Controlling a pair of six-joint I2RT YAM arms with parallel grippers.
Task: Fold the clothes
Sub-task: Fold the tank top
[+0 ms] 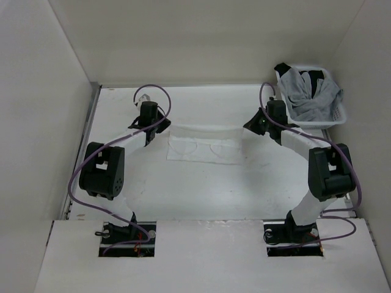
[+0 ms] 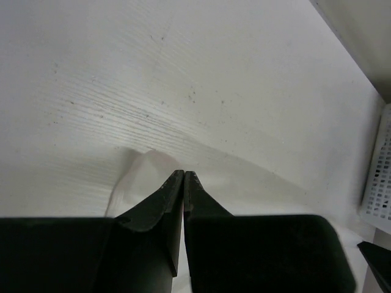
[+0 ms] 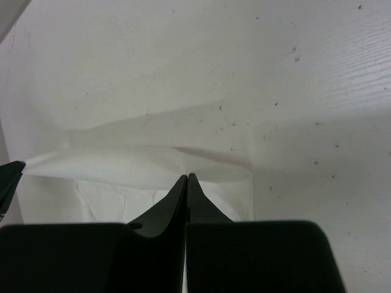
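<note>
The clothes point(image 1: 204, 145), a thin white garment, lie flat in the middle of the table, with the far edge drawn into a straight raised band between the two grippers. My left gripper point(image 1: 149, 135) is at the band's left end and my right gripper point(image 1: 259, 126) at its right end. In the left wrist view the left gripper point(image 2: 184, 173) is shut, with a corner of the clothes point(image 2: 139, 177) bunched at its tips. In the right wrist view the right gripper point(image 3: 187, 176) is shut at the edge of the folded-over band of the clothes point(image 3: 122, 165).
A white laundry basket point(image 1: 335, 116) stands at the back right, holding a grey cloth point(image 1: 305, 91) and a black piece. Its wall point(image 2: 380, 177) shows at the right of the left wrist view. White walls enclose the table on three sides.
</note>
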